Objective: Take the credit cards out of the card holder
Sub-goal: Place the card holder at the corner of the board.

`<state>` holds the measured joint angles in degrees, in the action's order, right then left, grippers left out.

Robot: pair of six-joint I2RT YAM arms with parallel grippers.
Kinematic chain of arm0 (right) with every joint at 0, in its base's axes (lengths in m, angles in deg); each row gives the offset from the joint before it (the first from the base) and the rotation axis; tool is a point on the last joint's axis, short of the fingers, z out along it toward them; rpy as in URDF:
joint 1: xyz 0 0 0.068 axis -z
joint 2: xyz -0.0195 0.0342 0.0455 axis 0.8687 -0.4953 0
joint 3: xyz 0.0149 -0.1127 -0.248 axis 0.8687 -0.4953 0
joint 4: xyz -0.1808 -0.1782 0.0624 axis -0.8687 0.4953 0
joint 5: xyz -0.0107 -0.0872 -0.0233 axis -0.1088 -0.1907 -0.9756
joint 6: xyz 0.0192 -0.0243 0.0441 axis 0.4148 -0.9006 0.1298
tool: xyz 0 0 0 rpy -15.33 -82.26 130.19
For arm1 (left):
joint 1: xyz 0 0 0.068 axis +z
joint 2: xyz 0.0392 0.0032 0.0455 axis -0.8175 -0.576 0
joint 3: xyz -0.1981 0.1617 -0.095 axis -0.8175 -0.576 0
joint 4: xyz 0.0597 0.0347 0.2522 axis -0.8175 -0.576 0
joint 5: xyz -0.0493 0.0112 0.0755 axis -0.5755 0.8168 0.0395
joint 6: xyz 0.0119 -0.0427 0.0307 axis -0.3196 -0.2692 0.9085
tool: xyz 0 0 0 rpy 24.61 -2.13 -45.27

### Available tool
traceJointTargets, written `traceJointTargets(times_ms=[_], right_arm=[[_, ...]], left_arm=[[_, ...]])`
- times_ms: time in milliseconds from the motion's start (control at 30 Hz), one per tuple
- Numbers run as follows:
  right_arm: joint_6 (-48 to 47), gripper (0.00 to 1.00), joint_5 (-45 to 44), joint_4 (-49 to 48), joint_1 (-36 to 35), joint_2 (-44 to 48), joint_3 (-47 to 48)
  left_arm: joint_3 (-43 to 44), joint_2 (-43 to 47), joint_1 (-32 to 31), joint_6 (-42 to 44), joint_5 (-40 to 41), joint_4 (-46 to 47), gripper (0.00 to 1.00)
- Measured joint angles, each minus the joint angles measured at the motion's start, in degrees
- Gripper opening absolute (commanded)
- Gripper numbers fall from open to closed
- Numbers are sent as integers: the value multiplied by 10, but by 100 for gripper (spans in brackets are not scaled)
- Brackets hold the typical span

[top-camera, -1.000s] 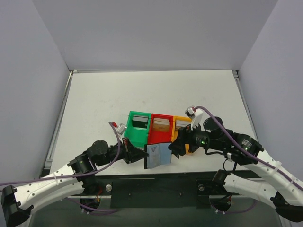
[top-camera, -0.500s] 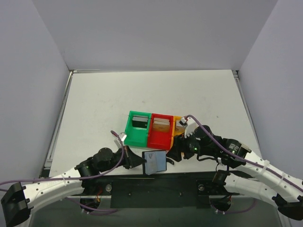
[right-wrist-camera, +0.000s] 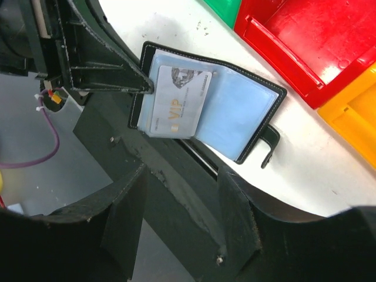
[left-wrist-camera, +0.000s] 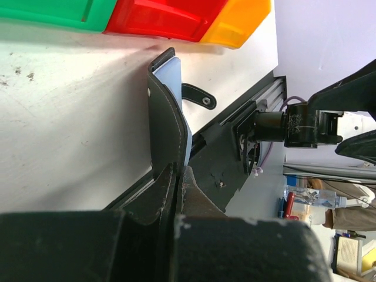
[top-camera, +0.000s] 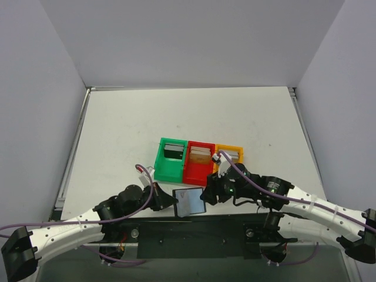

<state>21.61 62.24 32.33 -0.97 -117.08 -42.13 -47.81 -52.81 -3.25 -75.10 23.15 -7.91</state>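
The card holder (right-wrist-camera: 241, 114) is a black leather wallet, open, with pale blue sleeves. It is held up above the table's near edge (top-camera: 190, 201). A grey VIP credit card (right-wrist-camera: 179, 101) sits in its left sleeve. My left gripper (top-camera: 175, 201) is shut on the holder's left edge; in the left wrist view the gripper (left-wrist-camera: 179, 170) pinches the holder (left-wrist-camera: 167, 111) edge-on. My right gripper (right-wrist-camera: 179, 205) is open and empty, just right of the holder (top-camera: 207, 195) and apart from it.
A row of joined green (top-camera: 171, 160), red (top-camera: 198, 164) and orange (top-camera: 235, 154) open boxes stands just behind the holder, each with a card-like piece inside. A black rail (top-camera: 194, 229) runs along the table's near edge.
My left gripper has drawn the card holder a little toward the near edge. My right gripper has moved left and nearer, from over the orange box to beside the holder.
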Motion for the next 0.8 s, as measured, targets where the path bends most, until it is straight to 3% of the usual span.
traceJointTargets(times_ms=[400,633,800], right_arm=[[10,29,2,-149,-10,-193,-19],[11,24,4,-179,-10,-254,-36],[13,22,5,-191,-10,-284,-54]], left_arm=[[-21,-13,0,-18,4,-8,0],[-23,-14,0,-21,6,-8,0],[-23,-14,1,-20,6,-9,13]])
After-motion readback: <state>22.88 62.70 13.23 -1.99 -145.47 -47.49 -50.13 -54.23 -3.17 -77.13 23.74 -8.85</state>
